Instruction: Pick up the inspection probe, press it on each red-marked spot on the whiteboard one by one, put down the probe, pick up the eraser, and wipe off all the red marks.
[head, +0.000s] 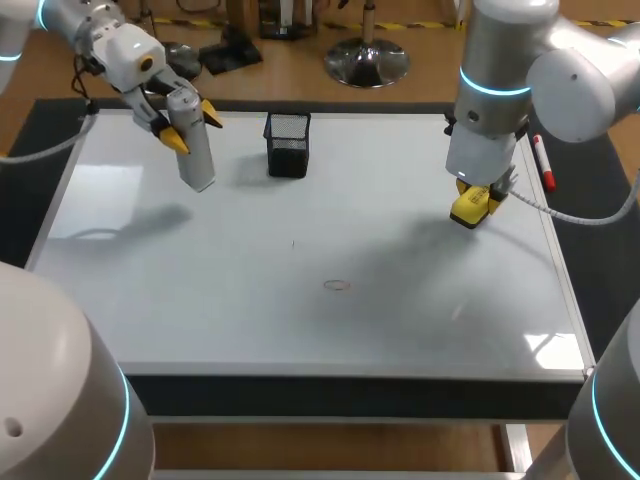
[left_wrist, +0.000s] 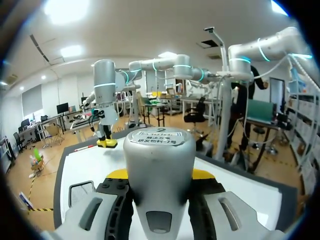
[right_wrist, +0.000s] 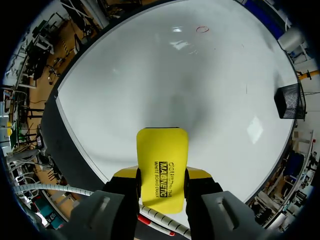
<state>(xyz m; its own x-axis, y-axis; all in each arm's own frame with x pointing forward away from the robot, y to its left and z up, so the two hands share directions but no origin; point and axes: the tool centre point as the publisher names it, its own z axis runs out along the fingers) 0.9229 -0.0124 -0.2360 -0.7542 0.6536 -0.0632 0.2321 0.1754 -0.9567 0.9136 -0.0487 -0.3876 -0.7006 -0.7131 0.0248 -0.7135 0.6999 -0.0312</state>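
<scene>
My left gripper (head: 192, 126) hangs above the whiteboard's (head: 300, 330) far left part, shut on the grey cylindrical probe (head: 196, 150), which points down and ends above the surface. In the left wrist view the probe (left_wrist: 159, 160) fills the space between the yellow tips. Over the right side of the whiteboard, my right gripper (head: 472, 206) is shut on the yellow eraser (head: 470, 208); in the right wrist view the eraser (right_wrist: 162, 167) sticks out between the fingers, above the whiteboard (right_wrist: 150, 85). A small red ring mark (head: 337, 285) lies near the middle and shows ahead of the eraser as the same mark (right_wrist: 202, 29).
A black mesh basket (head: 287, 143) stands at the back middle of the board, also seen as the basket (right_wrist: 290, 100) in the right wrist view. A red marker (head: 543, 161) lies on the dark table edge right of the board. A thin dark line (head: 293, 243) marks the surface.
</scene>
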